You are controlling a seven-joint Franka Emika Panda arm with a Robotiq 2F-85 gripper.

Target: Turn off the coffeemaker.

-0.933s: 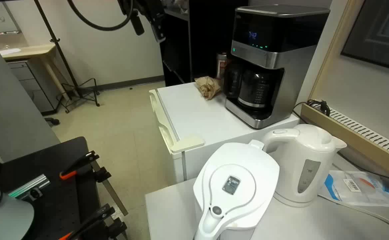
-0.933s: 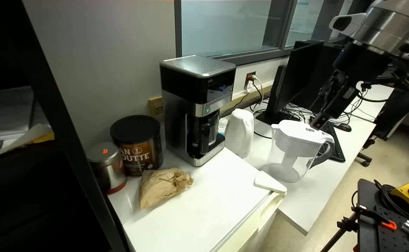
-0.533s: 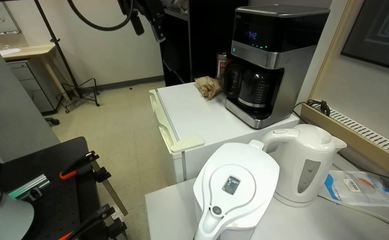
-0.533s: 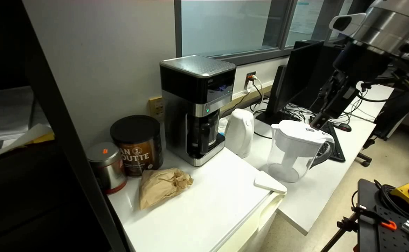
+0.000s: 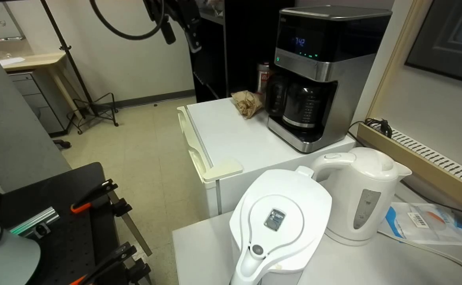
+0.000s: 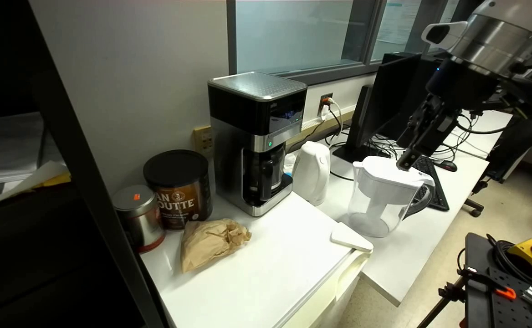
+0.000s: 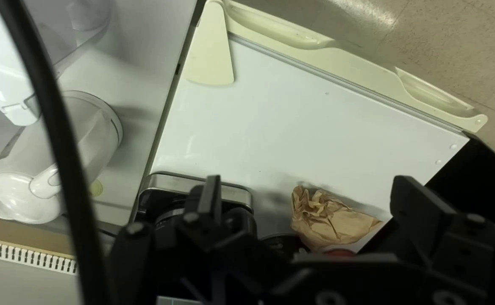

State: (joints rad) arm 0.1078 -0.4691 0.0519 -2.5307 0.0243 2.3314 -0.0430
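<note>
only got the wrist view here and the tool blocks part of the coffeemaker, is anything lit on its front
Observer: Yes. In both exterior views a green light glows on the silver trim across the front of the coffeemaker.
Operator: ok and anything higher up, above that light
Observer: Yes, a display up there is lit in blue.
Operator: good, is the tool touching the coffeemaker, can't judge it from here
Observer: No, both exterior views show the tool and the coffeemaker plainly apart.
</note>
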